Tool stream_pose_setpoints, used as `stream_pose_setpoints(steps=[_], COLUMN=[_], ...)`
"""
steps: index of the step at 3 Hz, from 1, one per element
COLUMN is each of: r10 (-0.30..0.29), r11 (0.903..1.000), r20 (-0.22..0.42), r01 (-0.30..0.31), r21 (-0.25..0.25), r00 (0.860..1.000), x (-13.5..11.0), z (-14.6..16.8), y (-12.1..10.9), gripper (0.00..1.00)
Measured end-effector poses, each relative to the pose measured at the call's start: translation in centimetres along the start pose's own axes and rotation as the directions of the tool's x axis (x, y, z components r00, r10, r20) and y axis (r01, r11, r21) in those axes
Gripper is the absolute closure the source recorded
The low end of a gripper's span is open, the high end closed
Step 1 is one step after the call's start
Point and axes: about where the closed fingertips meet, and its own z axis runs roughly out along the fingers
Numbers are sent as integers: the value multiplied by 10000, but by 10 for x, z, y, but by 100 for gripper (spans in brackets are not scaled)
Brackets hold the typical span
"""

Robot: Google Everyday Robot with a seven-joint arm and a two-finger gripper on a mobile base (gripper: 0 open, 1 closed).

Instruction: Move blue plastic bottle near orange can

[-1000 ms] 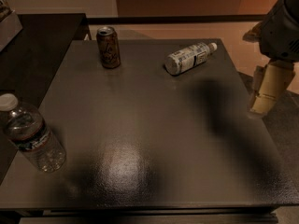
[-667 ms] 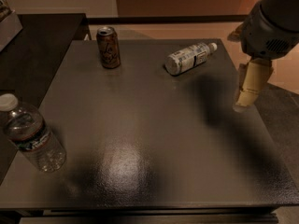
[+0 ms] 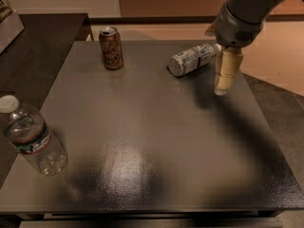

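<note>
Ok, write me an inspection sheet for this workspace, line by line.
Surface: dark table, glossy, with a glare patch near the front.
Job's things: blue plastic bottle lying on its side at the far right, cap pointing right; orange can upright at the far left, well apart from it.
Clutter: clear water bottle standing at the near left edge.
Grippers: hand hangs just right of the bottle's cap, nothing in it.
Cables: nothing seen.
Surroundings: darker side table at left; tan floor beyond.

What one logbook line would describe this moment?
gripper: hovering beside bottle's cap end | blue plastic bottle: lying on its side, not gripped | orange can: upright, apart from bottle
</note>
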Motion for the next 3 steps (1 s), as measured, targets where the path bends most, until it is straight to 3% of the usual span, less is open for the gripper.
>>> stream_pose_setpoints(steps=[2,3], r10=[-993,-1203], r11=[9942,9920], r20=[-122,-156], r01=[987,1196], r21=[-421,-407], r00=[9950,9926], x=[-18,-23], z=[44,66], y=[-67,-85], gripper=[0,0])
